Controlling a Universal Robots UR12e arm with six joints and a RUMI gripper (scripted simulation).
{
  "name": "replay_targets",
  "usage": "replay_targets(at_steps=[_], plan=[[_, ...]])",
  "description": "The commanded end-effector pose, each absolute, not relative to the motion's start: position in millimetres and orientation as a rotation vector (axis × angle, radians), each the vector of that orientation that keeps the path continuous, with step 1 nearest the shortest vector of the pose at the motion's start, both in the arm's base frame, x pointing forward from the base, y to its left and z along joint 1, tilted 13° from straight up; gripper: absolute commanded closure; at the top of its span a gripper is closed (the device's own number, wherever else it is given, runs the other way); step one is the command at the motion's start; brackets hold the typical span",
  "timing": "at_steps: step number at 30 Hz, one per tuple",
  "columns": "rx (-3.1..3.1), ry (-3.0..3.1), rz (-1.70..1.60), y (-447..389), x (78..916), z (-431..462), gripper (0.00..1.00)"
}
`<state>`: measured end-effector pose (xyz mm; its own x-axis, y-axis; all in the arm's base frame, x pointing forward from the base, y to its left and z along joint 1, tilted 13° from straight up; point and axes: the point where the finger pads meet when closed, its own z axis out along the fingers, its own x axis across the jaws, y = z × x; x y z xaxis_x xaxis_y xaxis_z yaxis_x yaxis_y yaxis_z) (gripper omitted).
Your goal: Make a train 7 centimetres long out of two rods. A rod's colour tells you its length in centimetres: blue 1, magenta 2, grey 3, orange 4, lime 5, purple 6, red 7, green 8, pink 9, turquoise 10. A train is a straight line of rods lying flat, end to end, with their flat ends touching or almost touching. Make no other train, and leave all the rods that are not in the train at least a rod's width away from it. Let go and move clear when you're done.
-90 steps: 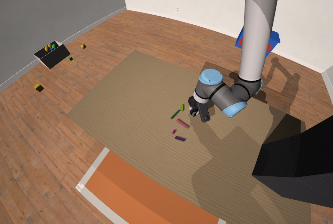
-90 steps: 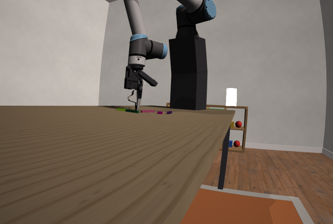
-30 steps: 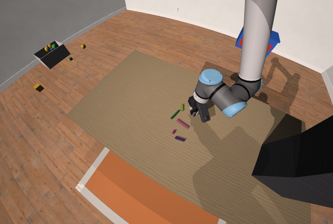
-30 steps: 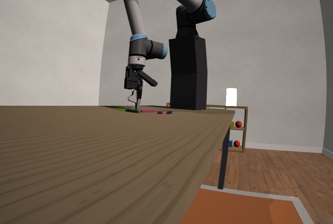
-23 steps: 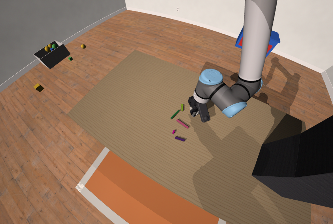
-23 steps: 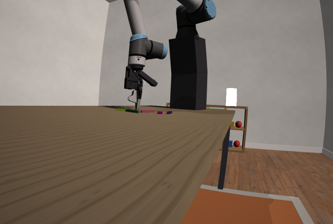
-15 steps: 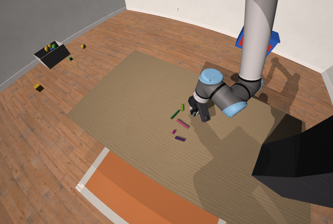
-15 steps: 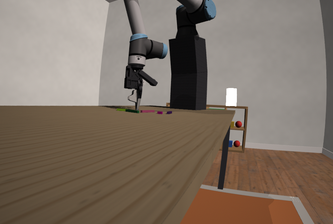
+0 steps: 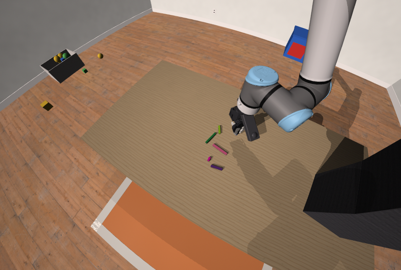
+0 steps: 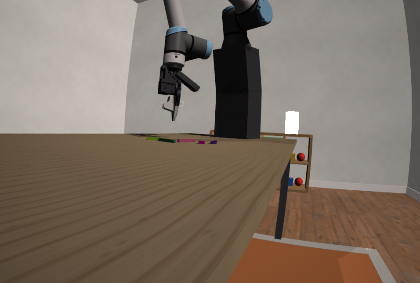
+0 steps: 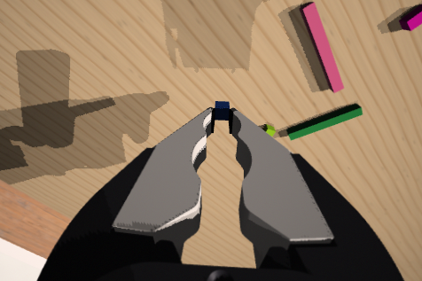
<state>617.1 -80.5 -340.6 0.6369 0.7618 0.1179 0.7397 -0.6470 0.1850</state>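
Note:
My gripper (image 9: 237, 130) (image 10: 173, 116) (image 11: 222, 110) is shut on a small blue rod (image 11: 222, 107) and holds it well above the wooden table (image 9: 145, 114) (image 10: 101, 188). Five rods lie flat on the table below and beside it. They are a lime rod (image 9: 219, 128) (image 10: 152, 138) (image 11: 269, 130), a green rod (image 9: 210, 137) (image 10: 167, 140) (image 11: 325, 121), a pink rod (image 9: 220, 149) (image 10: 186, 140) (image 11: 323, 48), a short magenta rod (image 9: 209, 158) (image 10: 201, 142) (image 11: 412, 18) and a purple rod (image 9: 216, 167) (image 10: 213, 142). The lime and green rods lie close, end near end, at an angle.
The arm's black pedestal (image 9: 356, 189) (image 10: 237, 96) stands at the table's far right. An orange mat (image 9: 168, 228) lies on the floor by the table's front edge. A black bin (image 9: 63, 64) with balls and a shelf (image 10: 302, 161) stand off the table.

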Motion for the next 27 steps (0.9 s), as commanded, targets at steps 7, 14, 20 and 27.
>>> replay_targets(at_steps=[7,14,20,27], plan=[[2.733,1.259,0.281,-80,612,-315,1.00],[2.733,1.259,0.281,-80,612,-315,1.00],[2.744,1.238,0.282,-69,616,-315,1.00],[2.807,1.116,0.287,-5,633,-315,1.00]])
